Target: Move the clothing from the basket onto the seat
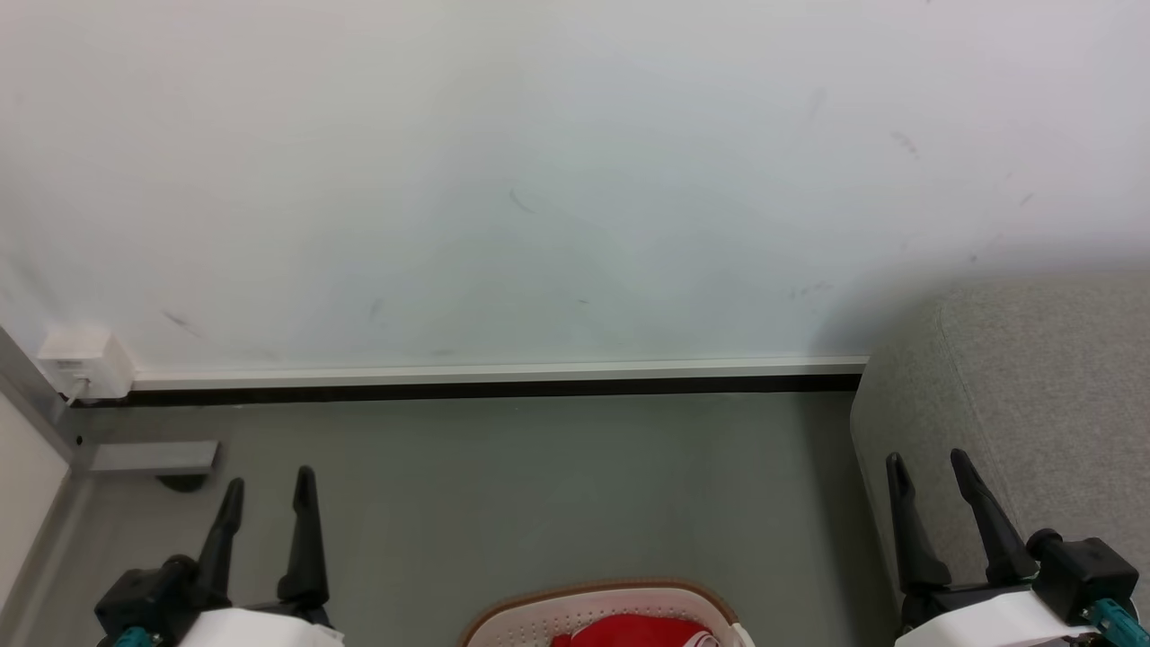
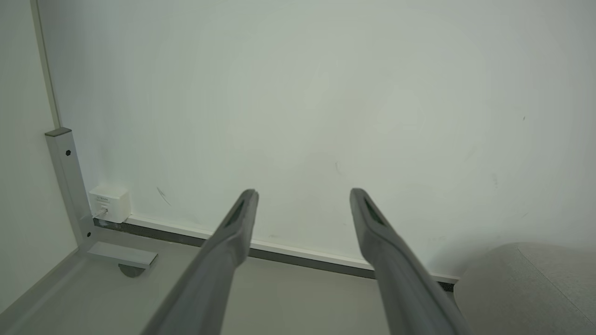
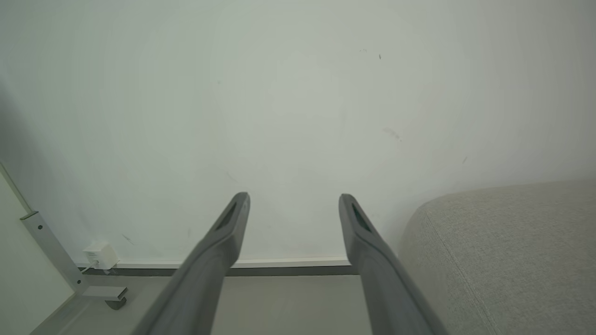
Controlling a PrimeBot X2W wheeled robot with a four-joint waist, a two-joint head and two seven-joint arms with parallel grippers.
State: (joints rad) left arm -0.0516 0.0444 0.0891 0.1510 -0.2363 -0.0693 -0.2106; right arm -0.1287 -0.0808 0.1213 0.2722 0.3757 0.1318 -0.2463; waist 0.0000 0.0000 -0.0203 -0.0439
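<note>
Left gripper (image 1: 269, 481): spread apart, nothing between the tips, pointing up the head view from the lower left corner. Right gripper (image 1: 927, 458): likewise spread and empty, at the lower right. Both wrist views confirm an open gap in each pair, aimed at bare wall. The jersey (image 1: 638, 631) lies between my two grippers and lower in the head view than either pair of tips, at the bottom edge; I see a bunched red patch of it with a bit of white trim at its right. It sits inside the basket (image 1: 593, 589), whose tan-brown rim and perforated white wall curve around it, the rest cut off by the frame. Neither gripper touches jersey or basket; both are well apart from them. The seat (image 1: 1033, 377) rises just behind and to the right of my right gripper, a grey fabric block with a rounded corner; contact between them cannot be judged. Grey floor (image 1: 539, 494) stretches ahead to a dark skirting strip (image 1: 494, 388) under a pale wall (image 1: 539, 180). Far left: a small white box (image 1: 85, 364) at the wall's foot, and a metal bracket (image 1: 153, 456) on the floor.
</note>
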